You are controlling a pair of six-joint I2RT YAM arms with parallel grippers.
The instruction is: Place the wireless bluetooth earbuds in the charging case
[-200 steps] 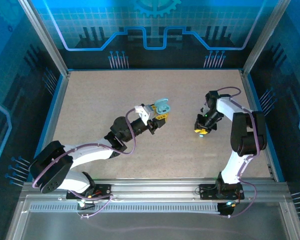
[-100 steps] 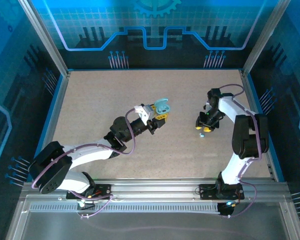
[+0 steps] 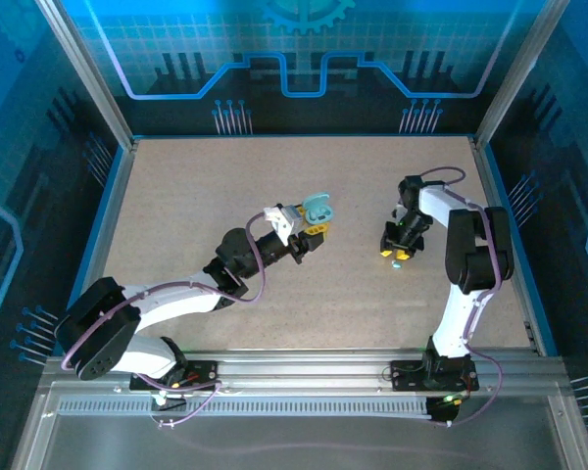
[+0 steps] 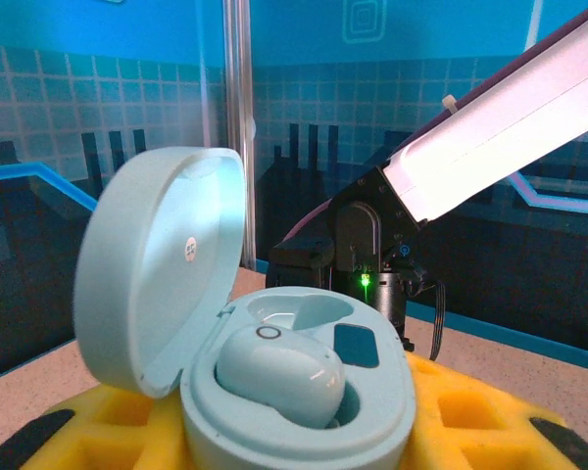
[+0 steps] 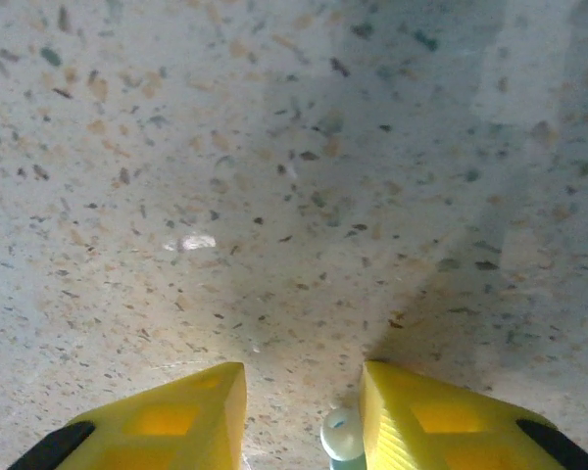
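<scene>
My left gripper [image 3: 309,227] is shut on a light blue charging case [image 3: 318,208] and holds it above the table's middle. In the left wrist view the case [image 4: 304,401] rests between yellow fingers [image 4: 470,416] with its lid [image 4: 157,264] swung open. One light blue earbud [image 4: 274,372] sits in the near socket, and the far socket [image 4: 309,311] is bare. My right gripper [image 3: 397,252] stands open, low over the table. A second light blue earbud [image 5: 343,436] lies on the tabletop between its yellow fingers [image 5: 167,423], close against the right-hand one. From above, this earbud [image 3: 398,264] shows just below the fingertips.
The speckled tabletop [image 3: 274,166] stretches out behind and to the left of both grippers. The right arm [image 4: 510,137] crosses the background of the left wrist view. Blue walls and metal posts [image 3: 495,98] bound the table.
The right wrist drew back a little from the earbud, then came down over it again. The earbud stayed on the table, and the left arm with the case held still.
</scene>
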